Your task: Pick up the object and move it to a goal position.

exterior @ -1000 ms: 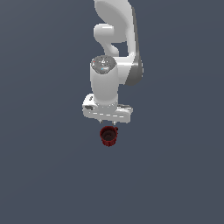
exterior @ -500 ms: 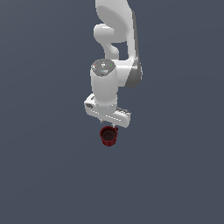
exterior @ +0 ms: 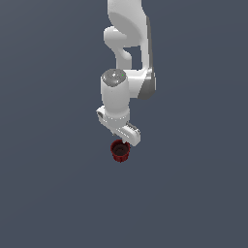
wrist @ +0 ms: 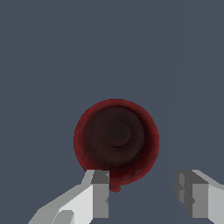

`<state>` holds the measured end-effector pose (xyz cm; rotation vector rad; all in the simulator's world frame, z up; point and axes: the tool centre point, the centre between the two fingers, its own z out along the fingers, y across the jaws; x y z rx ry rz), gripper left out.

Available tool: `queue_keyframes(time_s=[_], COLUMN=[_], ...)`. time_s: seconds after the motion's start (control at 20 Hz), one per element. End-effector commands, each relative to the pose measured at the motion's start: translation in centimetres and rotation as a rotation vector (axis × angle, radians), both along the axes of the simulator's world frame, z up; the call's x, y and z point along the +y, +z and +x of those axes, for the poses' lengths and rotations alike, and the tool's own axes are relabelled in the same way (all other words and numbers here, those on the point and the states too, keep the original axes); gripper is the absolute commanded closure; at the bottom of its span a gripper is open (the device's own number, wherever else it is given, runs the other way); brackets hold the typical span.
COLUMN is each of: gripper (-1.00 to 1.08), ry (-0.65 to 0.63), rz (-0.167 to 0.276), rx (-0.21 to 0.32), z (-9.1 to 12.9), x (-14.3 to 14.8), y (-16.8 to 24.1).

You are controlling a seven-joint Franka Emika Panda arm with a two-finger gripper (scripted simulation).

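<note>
The object, a small dark red cup [exterior: 120,150], stands upright on the grey floor just below the white arm's hand. In the wrist view I look straight down into the cup's dark mouth [wrist: 116,140]. My gripper [wrist: 146,194] is open and empty, above the cup. One fingertip [wrist: 100,192] overlaps the cup's rim; the other finger stands apart from the cup. The cup is off the midline between the fingers. In the exterior view the gripper [exterior: 124,141] is mostly hidden behind the hand, and its fingers do not show clearly.
Plain grey floor [exterior: 193,193] all around the cup. The white arm [exterior: 127,43] rises straight up behind the hand. No other objects show.
The hand has rotated about its vertical axis, from broadside to angled in the exterior view. The cup has not moved.
</note>
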<state>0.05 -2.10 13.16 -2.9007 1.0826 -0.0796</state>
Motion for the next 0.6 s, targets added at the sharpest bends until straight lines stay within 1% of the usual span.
queue_keyframes(time_s=[0.0, 0.55], gripper=[-0.20, -0.20], ry=[-0.076, -0.402], rz=[0.005, 0.027], rx=[-0.005, -0.028], z=[-0.1, -0.9], x=[-0.1, -0.5], y=[-0.4, -1.8])
